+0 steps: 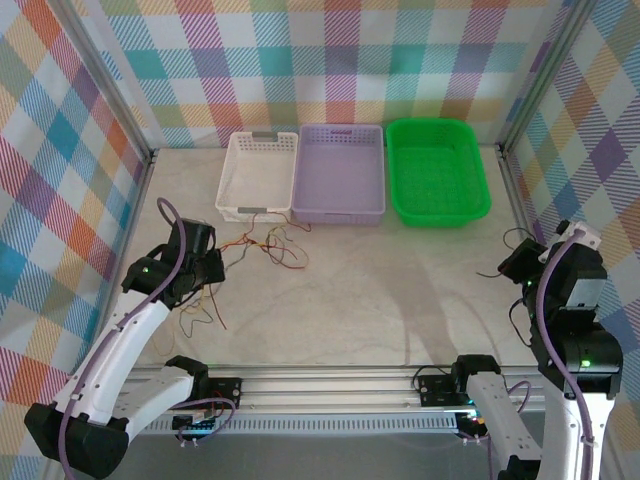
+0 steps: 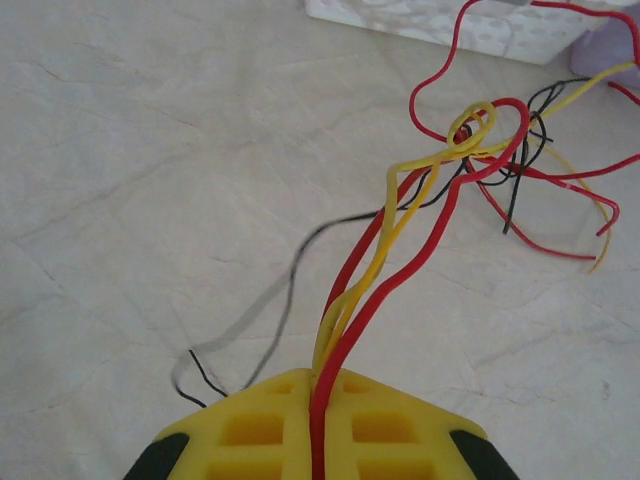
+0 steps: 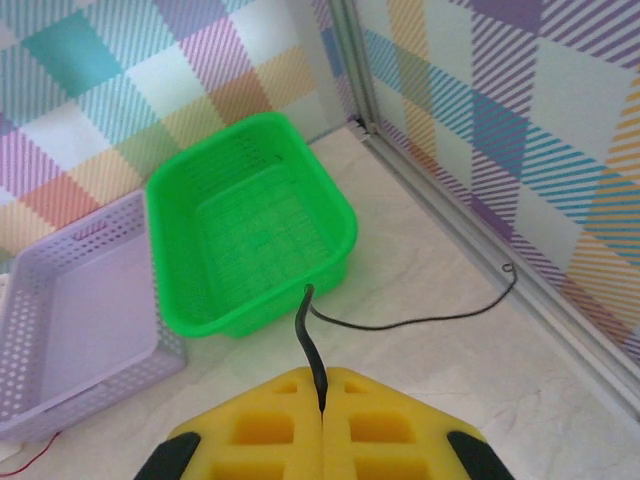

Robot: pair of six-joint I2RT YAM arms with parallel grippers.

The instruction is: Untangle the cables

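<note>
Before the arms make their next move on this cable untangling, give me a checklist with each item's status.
1. Left gripper shut on red and yellow cables: ok.
2. Right gripper shut on black cable: ok.
3. Black cable's far end free in the air: ok.
4. Knot undone: not ok, red, yellow and black strands loop together.
5. Strands clear of white basket: cannot tell.

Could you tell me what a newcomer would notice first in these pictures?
The tangle of red, yellow and black cables in front of the white basket, with the left gripper shut on several strands. Next, the green basket at the far right, and the right gripper pinching one black cable.
</note>
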